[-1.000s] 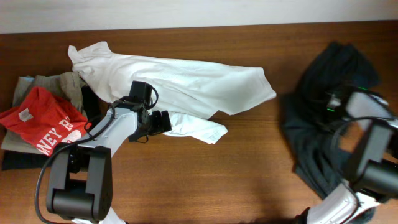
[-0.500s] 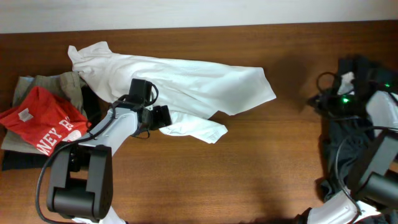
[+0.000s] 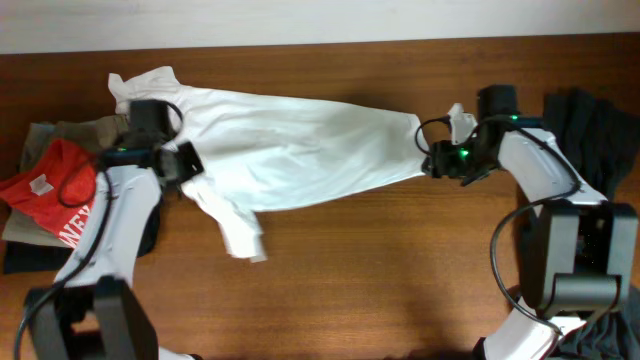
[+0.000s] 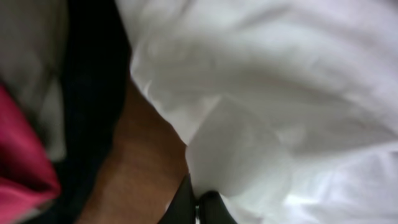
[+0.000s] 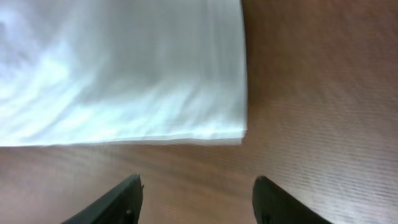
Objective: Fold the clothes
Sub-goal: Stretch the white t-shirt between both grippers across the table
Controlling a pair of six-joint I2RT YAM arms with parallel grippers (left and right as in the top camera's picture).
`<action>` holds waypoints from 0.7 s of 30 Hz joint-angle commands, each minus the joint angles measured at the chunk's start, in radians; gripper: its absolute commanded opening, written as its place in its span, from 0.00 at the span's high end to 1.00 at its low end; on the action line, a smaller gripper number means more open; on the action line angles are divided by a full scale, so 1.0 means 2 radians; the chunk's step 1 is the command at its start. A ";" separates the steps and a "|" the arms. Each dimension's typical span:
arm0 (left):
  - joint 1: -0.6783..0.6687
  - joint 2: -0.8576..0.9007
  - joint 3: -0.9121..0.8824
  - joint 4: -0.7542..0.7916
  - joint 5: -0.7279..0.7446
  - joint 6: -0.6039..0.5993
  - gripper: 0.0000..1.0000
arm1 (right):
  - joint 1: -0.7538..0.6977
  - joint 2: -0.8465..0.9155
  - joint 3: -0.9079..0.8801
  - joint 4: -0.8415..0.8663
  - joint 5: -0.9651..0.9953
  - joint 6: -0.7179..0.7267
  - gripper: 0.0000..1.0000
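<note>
White-shelled arms, black cables.

Left gripper pinched closed, right gripper spread wide, arms well apart.

White shirt lies stretched left to right across upper table, wrinkled, one sleeve trailing toward the near edge, right hem straight and flat on wood. Red t-shirt with white print, crumpled on a khaki garment at far left. Dark garment bunched at right edge.
</note>
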 commanded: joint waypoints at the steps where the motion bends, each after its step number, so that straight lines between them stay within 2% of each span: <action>1: 0.001 -0.011 0.013 -0.028 0.031 0.006 0.13 | 0.019 0.034 0.004 0.048 0.014 0.055 0.39; 2: 0.000 -0.009 0.011 -0.048 0.031 0.006 0.13 | 0.019 0.040 0.004 0.060 0.013 0.071 0.38; 4: -0.005 -0.005 0.004 -0.085 0.033 0.006 0.05 | 0.019 0.055 0.004 0.067 0.010 0.080 0.38; 6: -0.013 0.002 -0.015 -0.107 0.034 0.006 0.05 | 0.019 0.069 0.004 0.069 0.008 0.080 0.36; 8: -0.023 0.013 -0.045 -0.105 0.034 0.006 0.05 | 0.019 0.084 0.004 0.083 0.008 0.080 0.33; 12: -0.039 0.021 -0.084 -0.100 0.034 0.006 0.05 | 0.032 0.091 0.004 0.131 0.006 0.080 0.34; 16: -0.045 0.021 -0.130 -0.037 0.028 0.006 0.05 | 0.059 0.094 0.004 0.127 0.012 0.078 0.40; 18: -0.045 0.021 -0.147 0.000 0.029 0.006 0.05 | 0.067 0.101 0.004 0.112 0.046 0.078 0.51; 19: -0.045 0.021 -0.152 0.014 0.028 0.006 0.05 | 0.066 0.104 0.004 0.098 0.072 0.079 0.71; 20: -0.045 0.021 -0.153 0.021 0.029 0.006 0.06 | 0.065 0.104 0.004 0.086 0.097 0.080 0.81; 21: -0.045 0.021 -0.153 0.029 0.029 0.006 0.08 | 0.062 0.104 0.004 0.078 0.110 0.080 0.86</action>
